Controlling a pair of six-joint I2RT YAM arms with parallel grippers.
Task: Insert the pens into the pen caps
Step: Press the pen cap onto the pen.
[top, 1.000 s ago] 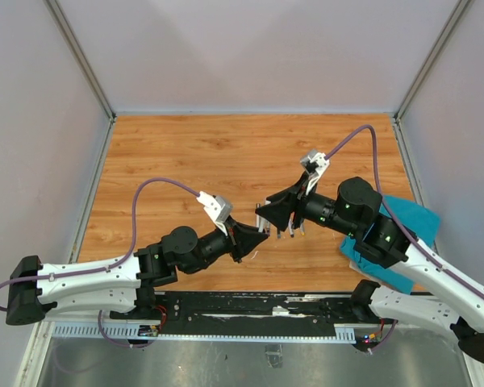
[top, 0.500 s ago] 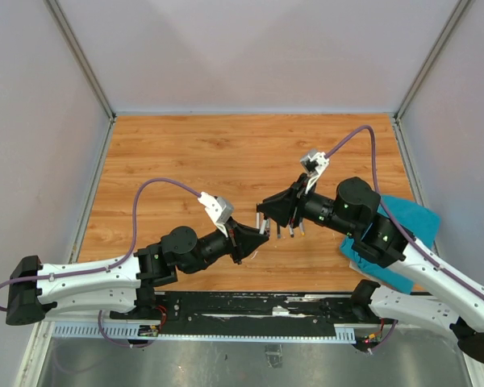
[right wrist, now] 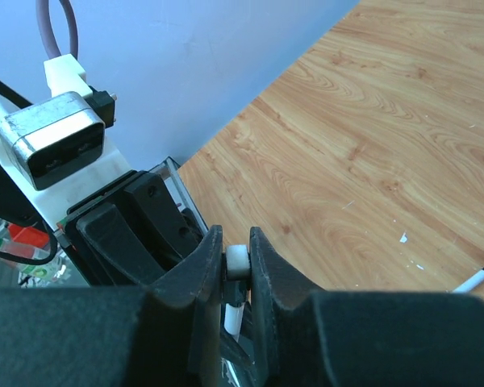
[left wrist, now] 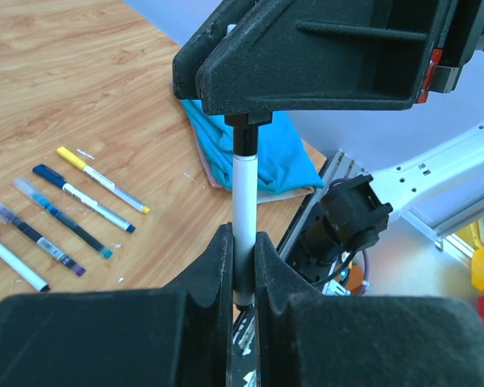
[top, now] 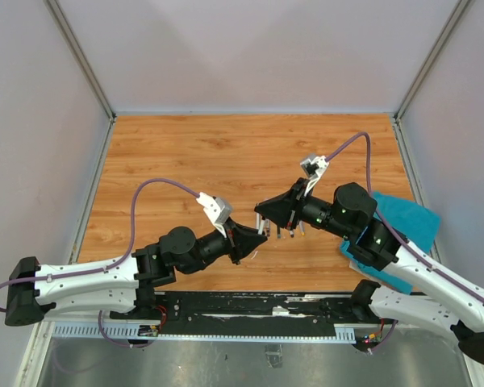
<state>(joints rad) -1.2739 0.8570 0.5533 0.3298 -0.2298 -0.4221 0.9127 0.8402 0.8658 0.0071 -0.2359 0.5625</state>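
Left wrist view: the left end effector is closed narrow on the lower part of a thin white-barrelled pen with a black upper section, which stands upright between its fingers. The black upper end of the pen runs up to the underside of the right end effector, directly above. Right wrist view: the right end effector's fingers are drawn narrow, one on either side of the pen's white tip and touching it. Whether the black section is a cap cannot be told. Top external view: the two end effectors meet tip to tip above the near middle of the light-brown wooden counter. A row of five loose pens lies side by side on the counter, near a crumpled teal cloth at its right edge.
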